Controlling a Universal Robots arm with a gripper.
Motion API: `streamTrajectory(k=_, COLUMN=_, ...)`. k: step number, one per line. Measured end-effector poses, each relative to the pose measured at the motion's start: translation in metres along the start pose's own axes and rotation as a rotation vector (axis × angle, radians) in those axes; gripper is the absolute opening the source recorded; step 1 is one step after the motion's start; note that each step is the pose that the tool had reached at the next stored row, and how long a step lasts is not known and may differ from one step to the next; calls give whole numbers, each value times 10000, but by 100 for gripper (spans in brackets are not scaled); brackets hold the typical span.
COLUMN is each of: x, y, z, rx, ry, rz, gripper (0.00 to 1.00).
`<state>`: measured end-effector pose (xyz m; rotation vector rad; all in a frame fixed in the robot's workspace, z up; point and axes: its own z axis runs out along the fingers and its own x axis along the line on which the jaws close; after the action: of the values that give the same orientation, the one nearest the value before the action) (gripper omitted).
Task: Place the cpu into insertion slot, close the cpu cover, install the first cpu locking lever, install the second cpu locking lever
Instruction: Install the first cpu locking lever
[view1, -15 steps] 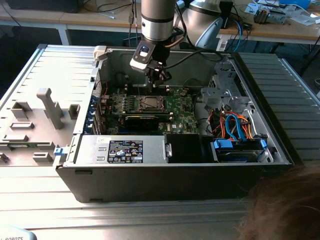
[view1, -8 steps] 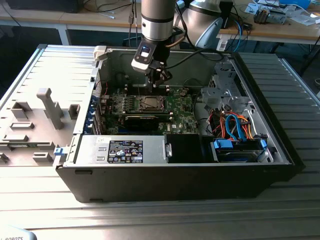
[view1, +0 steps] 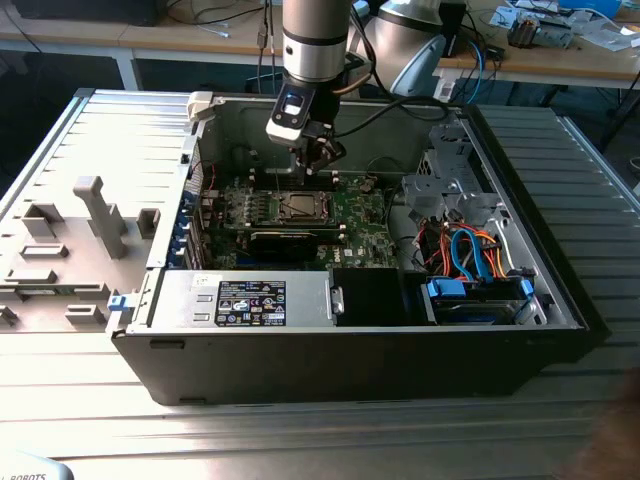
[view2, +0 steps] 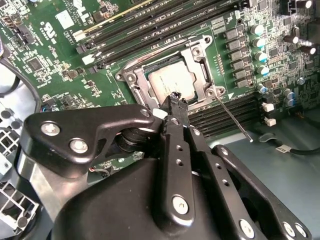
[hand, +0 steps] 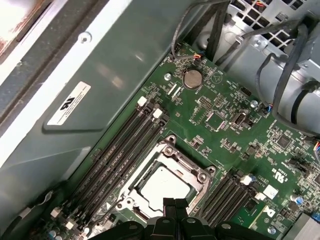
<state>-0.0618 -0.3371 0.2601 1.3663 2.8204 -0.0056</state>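
The cpu (view2: 169, 82) lies flat in the insertion slot (hand: 131, 191) of the green board, its silver top (hand: 162, 184) showing in both wrist views. The cpu cover (view2: 198, 60) is a silver frame lying down around the chip. One thin locking lever (view2: 233, 118) sticks out from the socket's corner over the black memory slots, unlatched. My gripper (view2: 175, 98) hovers just above the socket's edge, fingers shut with nothing between them. In the exterior view the gripper (view1: 320, 152) hangs over the socket (view1: 300, 207) inside the open case.
Long black memory slots (hand: 125, 145) flank the socket on both sides. The case wall (hand: 75, 75) stands close behind the board. A drive cage with cables (view1: 470, 250) fills the exterior view's right; the power supply (view1: 250, 300) lies along the case's front.
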Motion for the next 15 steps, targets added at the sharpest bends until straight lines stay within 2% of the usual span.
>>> streamTrajectory(k=3, x=0, y=0, z=0, rx=22, ry=-31, rz=-234, gripper=11)
streamTrajectory(k=15, x=0, y=1, z=1, rx=29, ry=-47, rz=-794, gripper=11)
